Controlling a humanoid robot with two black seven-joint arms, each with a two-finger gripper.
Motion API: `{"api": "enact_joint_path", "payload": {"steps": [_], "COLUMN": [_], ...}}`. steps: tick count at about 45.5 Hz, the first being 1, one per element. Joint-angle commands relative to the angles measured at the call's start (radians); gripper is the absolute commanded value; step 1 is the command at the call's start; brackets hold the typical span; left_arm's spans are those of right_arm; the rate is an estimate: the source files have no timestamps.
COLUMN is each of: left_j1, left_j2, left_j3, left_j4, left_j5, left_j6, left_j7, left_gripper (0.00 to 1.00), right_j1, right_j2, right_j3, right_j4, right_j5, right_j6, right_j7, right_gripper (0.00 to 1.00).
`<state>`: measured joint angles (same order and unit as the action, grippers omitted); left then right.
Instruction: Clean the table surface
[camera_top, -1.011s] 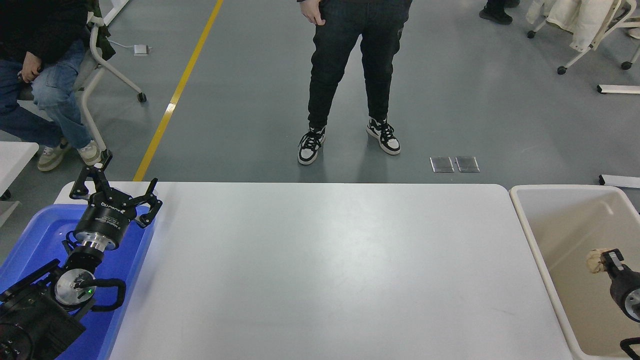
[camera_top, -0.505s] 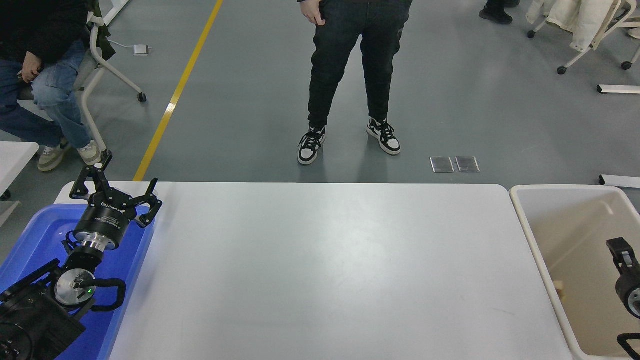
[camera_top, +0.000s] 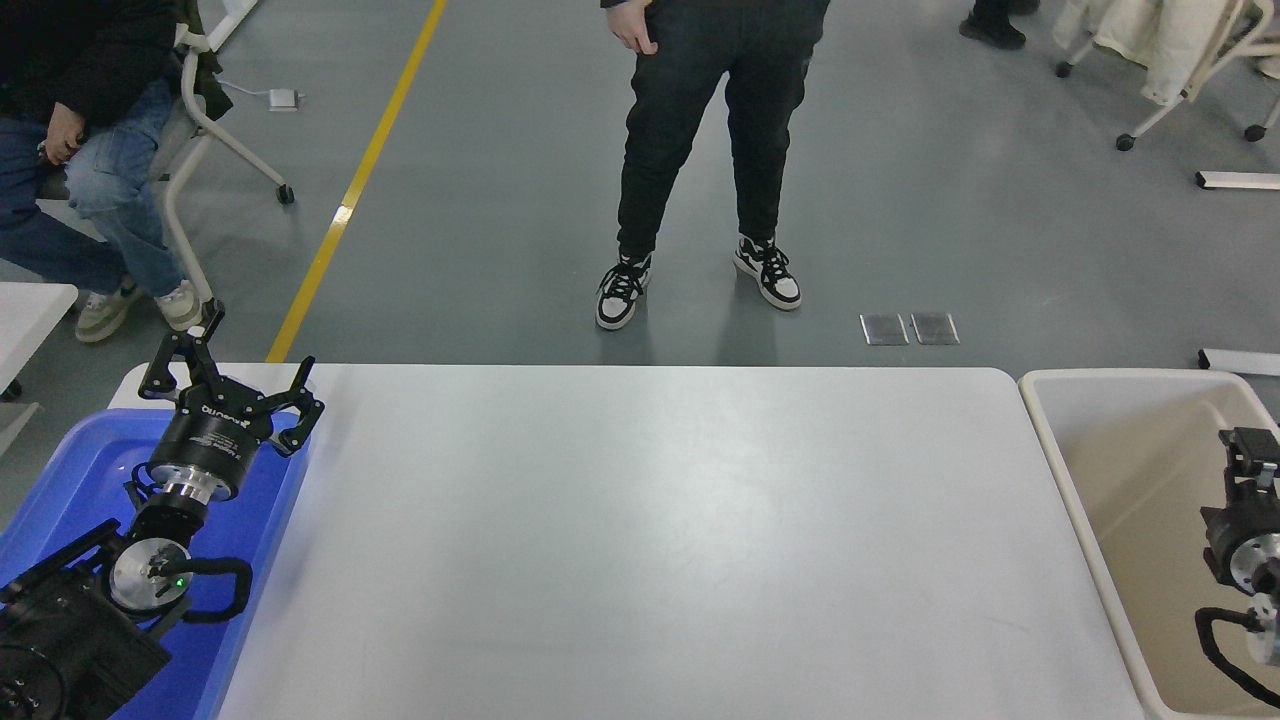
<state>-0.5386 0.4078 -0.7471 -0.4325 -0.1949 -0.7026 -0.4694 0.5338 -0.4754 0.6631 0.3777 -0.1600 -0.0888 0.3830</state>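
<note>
The white table surface (camera_top: 650, 520) fills the middle of the head view, and nothing lies on it. My left gripper (camera_top: 228, 378) is parked at the lower left, open and empty, over the far end of the blue tub (camera_top: 80, 460). My right gripper (camera_top: 1250, 455) comes in at the right edge and hangs over the inside of the cream-white bin (camera_top: 1130, 480). It is seen end-on and carries nothing that shows. No object shows inside the bin.
A person in black trousers (camera_top: 700, 150) stands beyond the table's far edge. Another person (camera_top: 70, 170) sits on a chair at the top left. A corner of a second white table (camera_top: 30, 310) shows at the left edge.
One second ago my right gripper held a crumpled beige lump over the bin. It has let go of it; the lump dropped out of sight. The gripper has moved farther away and turned.
</note>
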Motion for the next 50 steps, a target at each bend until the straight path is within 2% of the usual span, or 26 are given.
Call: {"api": "enact_joint_path", "payload": {"steps": [1,14,22,32,39,50], "left_j1": [0.000,0.000,0.000,0.000,0.000,0.000], "left_j2": [0.000,0.000,0.000,-0.001,0.000,0.000], "left_j3": [0.000,0.000,0.000,0.000,0.000,0.000], "left_j4": [0.000,0.000,0.000,0.000,0.000,0.000], "left_j5": [0.000,0.000,0.000,0.000,0.000,0.000], "left_j6": [0.000,0.000,0.000,0.000,0.000,0.000], "left_j7": [0.000,0.000,0.000,0.000,0.000,0.000], "left_gripper": [1.00,1.00,1.00,1.00,1.00,1.00], "right_j1": [-0.061,-0.158,-0.178,-0.175,-0.173,-0.178], "right_j2": [-0.011,0.060,0.118,0.202,0.230,0.238], "right_j3": [0.283,0.472,0.477,0.472,0.474,0.440], "right_j4": [0.230,0.475,0.575,0.563,0.546,0.524], "right_j5": [-0.041,-0.200,-0.223,-0.357,-0.365,-0.362], "right_j6": [0.007,0.069,0.069,0.063,0.064,0.057], "right_j7": [0.002,0.004,0.031,0.059,0.120,0.125], "right_gripper": [1.00,1.00,1.00,1.00,1.00,1.00]}}
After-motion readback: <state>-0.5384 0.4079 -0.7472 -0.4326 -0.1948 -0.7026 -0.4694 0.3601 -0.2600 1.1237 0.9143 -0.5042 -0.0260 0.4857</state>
